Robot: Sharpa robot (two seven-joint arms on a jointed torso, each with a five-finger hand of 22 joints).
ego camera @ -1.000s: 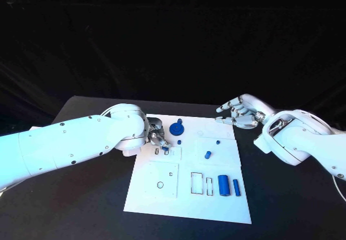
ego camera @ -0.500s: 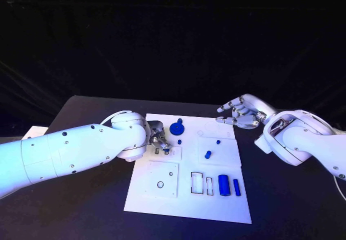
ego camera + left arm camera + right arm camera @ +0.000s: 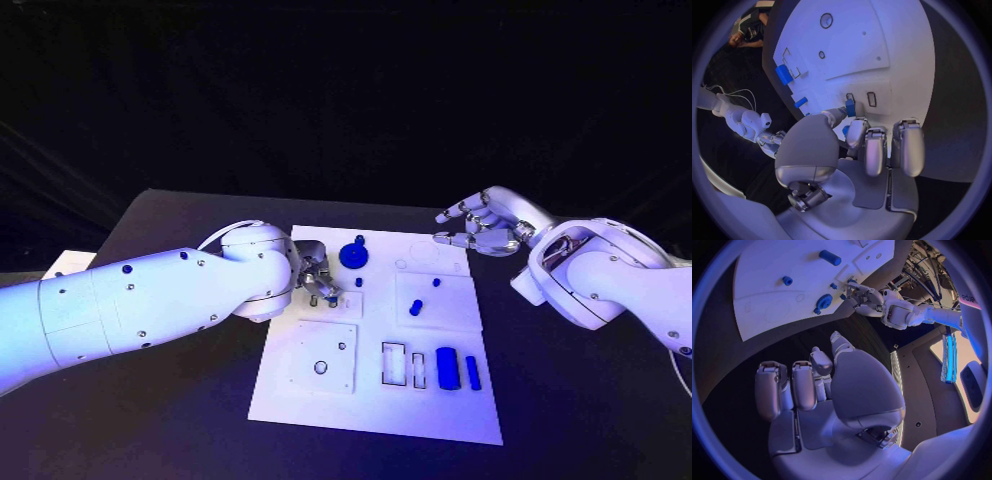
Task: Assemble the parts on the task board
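Head view: the left hand [image 3: 316,279] reaches over the left edge of the flat white task board [image 3: 375,400] on the black table [image 3: 188,230], fingers curled down at a small blue part. The right hand [image 3: 483,228] hovers off the board's far right corner, fingers loosely spread, grasping nothing. A blue disc [image 3: 353,259] and blue bars [image 3: 447,369] lie on the board.

Left wrist view: the left hand's fingertips [image 3: 856,131] pinch a small blue block [image 3: 850,108] at a rectangular slot.

Right wrist view: the right hand [image 3: 817,385] is empty above the table.

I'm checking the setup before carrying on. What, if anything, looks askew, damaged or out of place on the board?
Nothing stands out. The task board lies flat, the blue parts rest on it, and the left hand holds a small blue part over it.
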